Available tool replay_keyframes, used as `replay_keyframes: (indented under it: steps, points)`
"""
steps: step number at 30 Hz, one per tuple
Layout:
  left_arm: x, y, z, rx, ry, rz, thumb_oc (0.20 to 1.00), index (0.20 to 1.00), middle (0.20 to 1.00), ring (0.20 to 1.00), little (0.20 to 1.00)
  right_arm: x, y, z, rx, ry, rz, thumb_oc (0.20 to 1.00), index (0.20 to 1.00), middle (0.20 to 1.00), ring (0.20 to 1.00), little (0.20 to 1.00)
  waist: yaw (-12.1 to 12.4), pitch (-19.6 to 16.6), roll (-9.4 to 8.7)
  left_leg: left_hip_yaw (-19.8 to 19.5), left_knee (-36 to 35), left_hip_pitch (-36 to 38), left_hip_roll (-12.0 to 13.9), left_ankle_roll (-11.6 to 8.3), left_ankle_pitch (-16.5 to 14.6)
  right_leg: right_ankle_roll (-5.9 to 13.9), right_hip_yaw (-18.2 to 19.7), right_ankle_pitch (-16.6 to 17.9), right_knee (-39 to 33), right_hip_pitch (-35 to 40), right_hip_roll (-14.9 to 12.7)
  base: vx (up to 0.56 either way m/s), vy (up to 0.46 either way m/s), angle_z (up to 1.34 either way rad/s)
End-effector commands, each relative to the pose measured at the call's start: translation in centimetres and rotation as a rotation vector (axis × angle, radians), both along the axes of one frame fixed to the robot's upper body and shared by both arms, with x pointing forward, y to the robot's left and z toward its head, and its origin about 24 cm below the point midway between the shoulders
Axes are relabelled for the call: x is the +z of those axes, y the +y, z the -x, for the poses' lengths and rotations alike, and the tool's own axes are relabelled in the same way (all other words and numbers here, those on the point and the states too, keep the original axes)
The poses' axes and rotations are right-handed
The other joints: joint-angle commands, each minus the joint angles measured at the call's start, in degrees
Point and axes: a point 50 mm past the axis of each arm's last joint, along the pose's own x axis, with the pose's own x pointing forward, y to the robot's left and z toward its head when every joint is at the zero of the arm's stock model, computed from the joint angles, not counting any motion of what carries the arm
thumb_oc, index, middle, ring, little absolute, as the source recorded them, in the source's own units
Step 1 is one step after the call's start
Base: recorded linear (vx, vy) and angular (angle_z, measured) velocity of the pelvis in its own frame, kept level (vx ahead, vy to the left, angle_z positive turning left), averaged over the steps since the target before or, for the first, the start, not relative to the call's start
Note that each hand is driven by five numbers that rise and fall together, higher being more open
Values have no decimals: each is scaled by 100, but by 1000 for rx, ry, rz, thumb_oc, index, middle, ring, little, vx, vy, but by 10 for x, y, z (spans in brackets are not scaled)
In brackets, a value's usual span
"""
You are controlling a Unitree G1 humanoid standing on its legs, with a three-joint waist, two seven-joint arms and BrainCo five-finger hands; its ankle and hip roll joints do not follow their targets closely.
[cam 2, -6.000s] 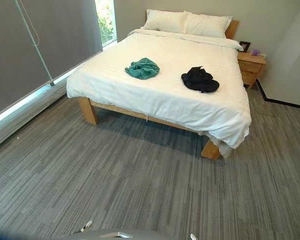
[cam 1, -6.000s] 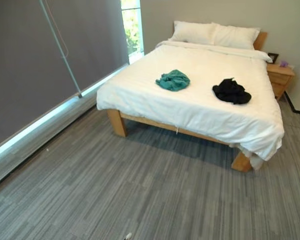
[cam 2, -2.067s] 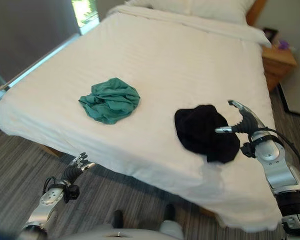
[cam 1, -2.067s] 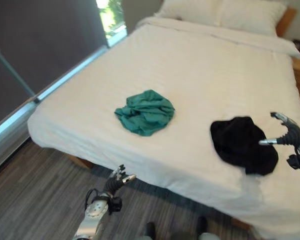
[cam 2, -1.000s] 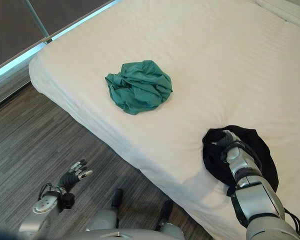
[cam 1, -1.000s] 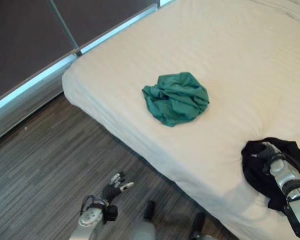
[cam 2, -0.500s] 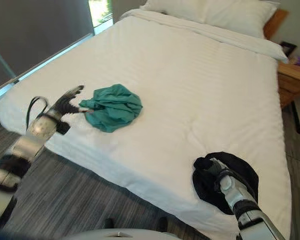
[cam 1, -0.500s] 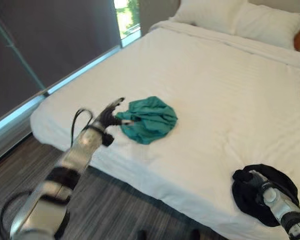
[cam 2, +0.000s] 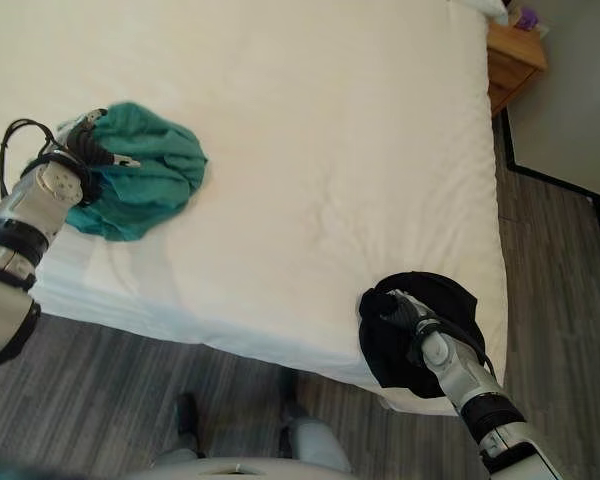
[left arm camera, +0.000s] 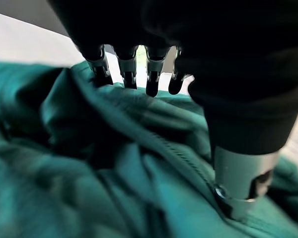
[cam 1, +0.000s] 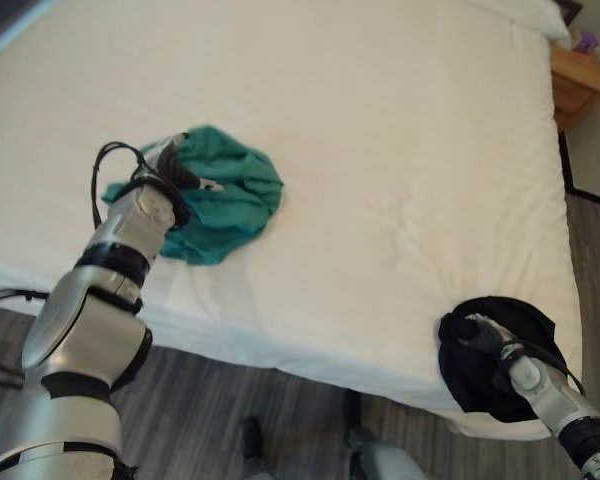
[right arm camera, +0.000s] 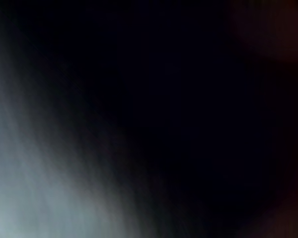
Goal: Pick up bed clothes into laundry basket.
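a crumpled green garment (cam 1: 225, 195) lies near the left edge of the white bed (cam 1: 380, 120), with the left hand (cam 1: 170, 172) resting on top of it, fingers (left arm camera: 128, 74) pressed into the cloth and spread open. at the bed's near right corner, the right hand (cam 1: 485, 338) is buried in a black garment (cam 1: 500, 360) bunched at the edge; its grip cannot be told.

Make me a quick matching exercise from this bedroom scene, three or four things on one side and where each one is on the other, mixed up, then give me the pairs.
Things:
1. green garment
2. black garment
3. nightstand
4. left hand

Places:
A. beside the bed, far corner
B. on the green cloth
C. at the bed's near edge, around the right hand
D. on the bed, robot's left side

Pairs: 1-D, 2-C, 3-A, 4-B
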Motion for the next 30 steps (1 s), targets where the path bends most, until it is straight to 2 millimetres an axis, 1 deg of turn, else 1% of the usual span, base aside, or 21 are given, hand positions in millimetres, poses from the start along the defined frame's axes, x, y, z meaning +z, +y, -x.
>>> replay_keyframes:
  steps: [1, 4, 5, 6, 7, 8, 9, 12, 13, 15, 17, 18, 19, 21, 22, 23, 24, 25, 27, 28, 30]
  points:
    - [64, 1, 0, 90, -160, -95, 1000, 1000, 1000, 1000, 1000, -42, -38, 52, -135, 259, 86, 200, 200, 200, 200, 200, 79, 549, 269, -300, 27, -11, 63, -13, 314, 613, -28, 373, 77, 20, -104, -38, -16, 6]
    - [62, 2, 1, 91, -165, -93, 1000, 1000, 1000, 1000, 1000, -41, -36, 52, -133, 241, 64, 200, 200, 200, 200, 200, 69, 671, 198, -330, 27, -104, 63, 5, 336, 612, -18, 399, 77, -66, -90, -18, -16, 2]
    - [52, 5, 1, 83, -115, -113, 1000, 1000, 1000, 1000, 1000, -41, -30, 52, -115, 232, 47, 200, 200, 200, 200, 200, 90, 779, 149, -379, 27, -125, 110, 20, 326, 600, 0, 402, 77, -99, -46, 0, 0, 0]
    - [52, 6, 1, 83, -116, -113, 1000, 1000, 1000, 1000, 1000, -41, -30, 51, -115, 232, 47, 200, 200, 200, 200, 200, 84, 777, 138, -381, 27, -147, 97, 23, 360, 597, 1, 424, 77, -118, -59, -27, -33, 0]
    - [44, 9, 2, 83, -81, -114, 884, 884, 884, 884, 884, -40, -29, 51, -109, 226, 40, 200, 200, 200, 200, 200, 93, 795, 113, -393, 27, -147, 97, 32, 355, 598, 11, 426, 77, -120, -51, 0, 0, 0]
    - [32, 10, 2, 69, -16, -132, 200, 200, 200, 200, 200, -39, -26, 53, -84, 224, 45, 200, 200, 200, 200, 200, 125, 800, 105, -410, 27, -124, 98, 44, 332, 597, 29, 401, 77, -109, -42, 0, 0, 0]
    - [32, 10, 2, 69, -16, -132, 200, 200, 200, 200, 200, -39, -26, 53, -84, 224, 45, 200, 200, 200, 200, 200, 123, 795, 103, -410, 27, -131, 95, 45, 336, 598, 29, 403, 77, -115, -44, 15, -13, -3]
    - [4, 2, 0, 16, 11, -46, 200, 200, 200, 200, 200, -32, -18, 47, -53, 186, 14, 200, 200, 200, 200, 200, 193, 765, 125, -398, 36, 2, 123, 43, 230, 600, 31, 308, 77, -3, -38, 0, -3, -1]
    - [4, 2, 0, 16, 11, -46, 200, 200, 200, 200, 200, -31, -18, 47, -53, 186, 14, 200, 200, 200, 200, 200, 185, 762, 119, -399, 27, -13, 110, 46, 266, 597, 33, 329, 77, -21, -50, 0, 0, 0]
    - [-9, -4, 1, -38, -26, 78, 200, 200, 200, 200, 200, -24, -17, 41, -99, 136, -94, 200, 200, 200, 200, 200, 243, 715, 168, -389, 27, 96, 91, 49, 219, 591, 32, 281, 77, 69, -68, 0, 0, 0]
    - [-18, -14, 4, -117, -98, 245, 200, 200, 200, 200, 200, -15, -15, 36, -197, 60, -316, 200, 200, 200, 200, 200, 336, 649, 258, -395, 27, 219, 57, 49, 184, 581, 4, 231, 77, 197, -98, 53, 38, -3]
    - [-28, -29, 9, -209, -128, 336, 200, 200, 200, 200, 200, -3, -12, 28, -258, -36, -479, 200, 200, 200, 200, 200, 431, 579, 343, -430, 27, 367, 18, 54, 106, 565, -26, 170, 77, 352, -127, 106, 51, -9]
    - [-31, -33, 14, -256, -143, 373, 200, 200, 200, 200, 200, 9, -11, 23, -279, -110, -577, 200, 200, 200, 200, 200, 475, 516, 382, -432, 27, 450, -8, 56, 68, 558, -53, 127, 77, 444, -153, 160, 67, 4]
    - [-65, -25, 53, -335, -198, 604, 200, 200, 200, 200, 200, 48, 9, 9, -246, -310, -930, 200, 200, 200, 200, 200, 684, 185, 511, -354, 27, 914, -62, 91, -84, 543, -139, 34, 77, 849, -196, 203, 92, 18]
    - [-69, -19, 63, -334, -200, 619, 200, 200, 200, 200, 200, 53, 15, 8, -213, -320, -970, 200, 200, 200, 200, 200, 725, 81, 525, -303, 27, 1033, -78, 103, -120, 545, -117, 20, 77, 940, -183, 198, 112, -9]
    - [-75, -14, 77, -338, -234, 684, 200, 200, 200, 200, 200, 76, 24, 6, -98, -377, -1036, 200, 200, 200, 200, 200, 806, -117, 578, -276, 27, 1225, -106, 126, -162, 538, -117, -38, 77, 1127, -197, 97, 69, -25]
    - [-75, -14, 78, -337, -234, 684, 200, 200, 200, 200, 200, 76, 25, 6, -97, -376, -1036, 200, 200, 200, 200, 200, 798, -121, 570, -277, 27, 1207, -116, 127, -137, 536, -115, -20, 77, 1110, -206, 97, 77, -23]
    - [-72, -17, 83, -368, -279, 731, 200, 200, 200, 200, 200, 91, 31, 2, -43, -425, -1071, 200, 200, 200, 200, 200, 867, -211, 624, -302, 27, 1311, -135, 137, -169, 534, -160, -78, 96, 1243, -228, 47, 45, 10]
    - [-80, -25, 92, -402, -332, 928, 200, 200, 200, 200, 200, 108, 45, -3, 18, -459, -1173, 200, 200, 200, 200, 200, 919, -327, 686, -378, 27, 1427, -175, 162, -169, 519, -221, -143, 144, 1421, -289, 52, 61, 22]
    - [-87, -34, 104, -446, -359, 1100, 200, 200, 200, 200, 200, 128, 58, -1, 105, -489, -1293, 200, 200, 200, 200, 200, 974, -441, 728, -464, 27, 1519, -235, 195, -149, 489, -282, -206, 215, 1565, -351, 28, 47, 17]
    - [-92, -40, 109, -465, -361, 1161, 200, 200, 200, 200, 200, 126, 59, -1, 99, -473, -1318, 200, 200, 200, 200, 200, 988, -495, 757, -530, 27, 1571, -263, 209, -155, 482, -300, -261, 271, 1643, -378, 26, 32, 26]
